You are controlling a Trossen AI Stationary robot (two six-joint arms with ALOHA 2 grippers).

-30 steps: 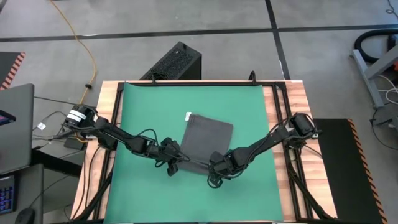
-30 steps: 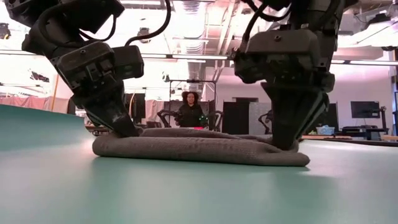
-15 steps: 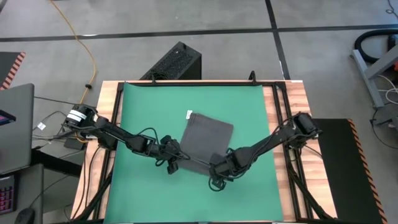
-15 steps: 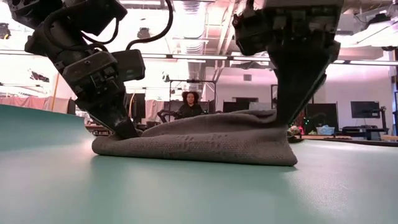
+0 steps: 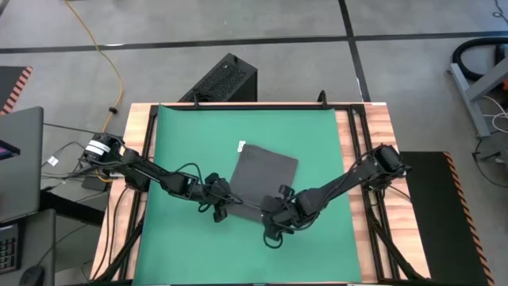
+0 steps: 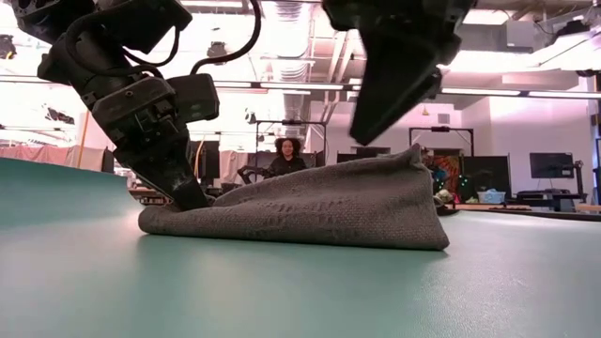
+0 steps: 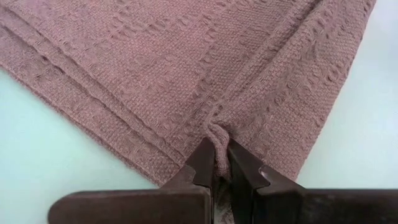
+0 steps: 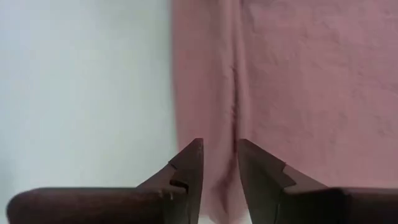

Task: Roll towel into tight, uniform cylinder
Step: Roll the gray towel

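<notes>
The dark grey towel (image 5: 267, 175) lies folded on the green mat (image 5: 182, 143), its white tag (image 5: 240, 147) at the far left corner. My left gripper (image 5: 226, 208) is shut on the towel's near left corner, low on the mat; in the left wrist view (image 7: 217, 163) a pinch of cloth sits between its fingers. My right gripper (image 5: 275, 214) is partly open over the near right corner. In the low view the towel (image 6: 319, 207) rises to a peak on the right under the right gripper (image 6: 376, 113), with the left gripper (image 6: 191, 195) down at its left end.
A black box (image 5: 226, 79) stands behind the table's far edge. A laptop (image 5: 16, 159) is at the far left. Wooden table strips (image 5: 361, 127) flank the mat. A person (image 6: 286, 158) sits far off in the room.
My right gripper has risen with the towel's near right corner, pulling that side from flat into a raised peak. My left gripper has stayed low on its corner.
</notes>
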